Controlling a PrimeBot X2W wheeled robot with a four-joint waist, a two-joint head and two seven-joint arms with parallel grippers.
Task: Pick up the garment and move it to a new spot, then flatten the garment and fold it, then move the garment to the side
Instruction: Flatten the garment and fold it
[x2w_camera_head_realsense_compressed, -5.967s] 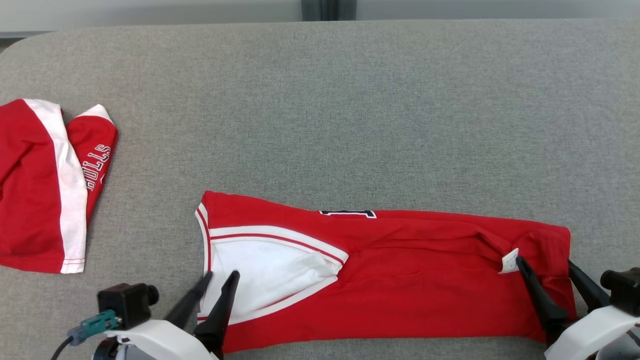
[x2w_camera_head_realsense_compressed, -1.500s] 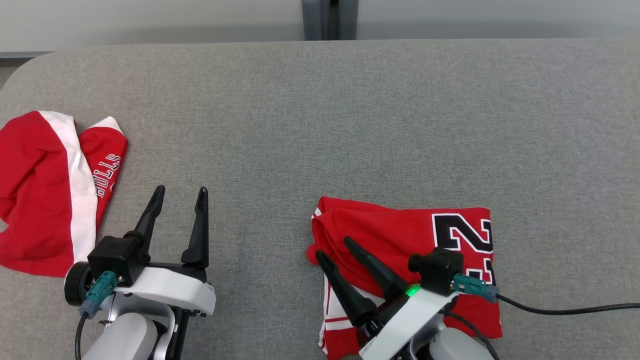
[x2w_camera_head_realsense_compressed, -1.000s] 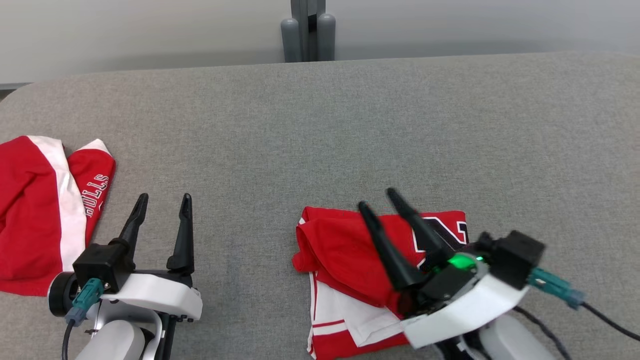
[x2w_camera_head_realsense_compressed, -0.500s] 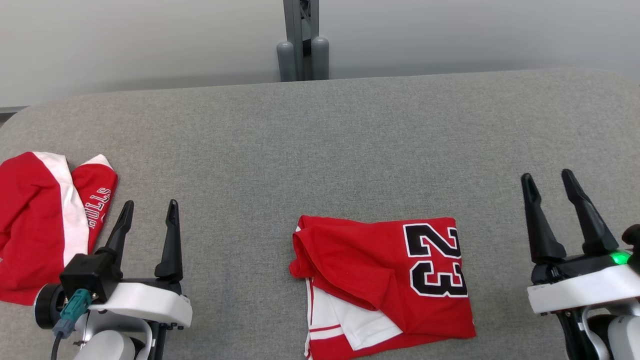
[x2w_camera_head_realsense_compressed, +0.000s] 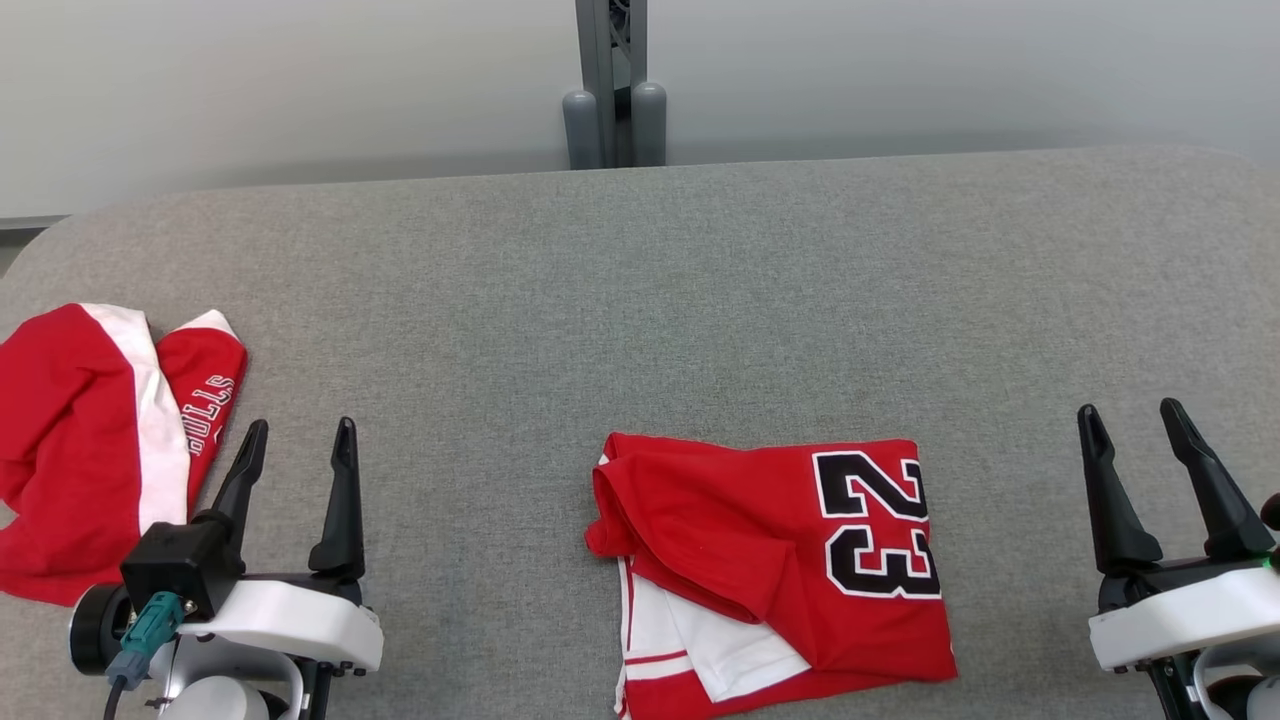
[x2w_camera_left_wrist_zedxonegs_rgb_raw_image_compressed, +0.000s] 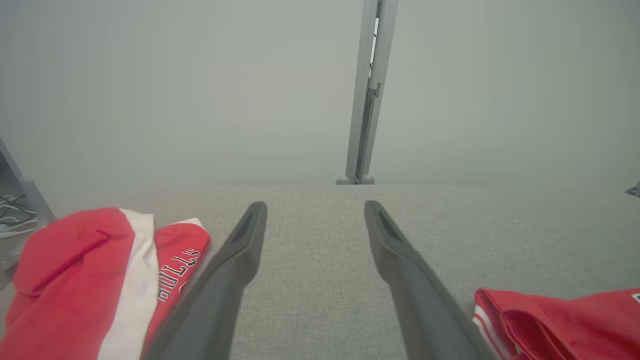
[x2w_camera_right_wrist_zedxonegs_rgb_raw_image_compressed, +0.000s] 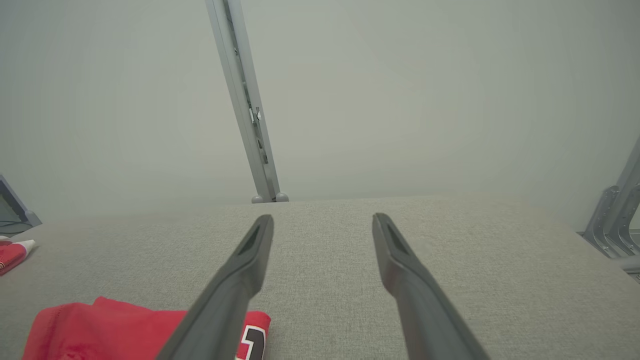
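Grey surface (x2w_camera_head_realsense_compressed: 640, 300); garment (x2w_camera_head_realsense_compressed: 770, 560), near edge off-frame

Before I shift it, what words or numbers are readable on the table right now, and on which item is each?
"23": black digits edged in white, on the folded red jersey.
"BULLS": white letters on the red and white garment at the left, also legible in the left wrist view.
In the right wrist view, a black digit on the jersey is only partly visible and cannot be read.
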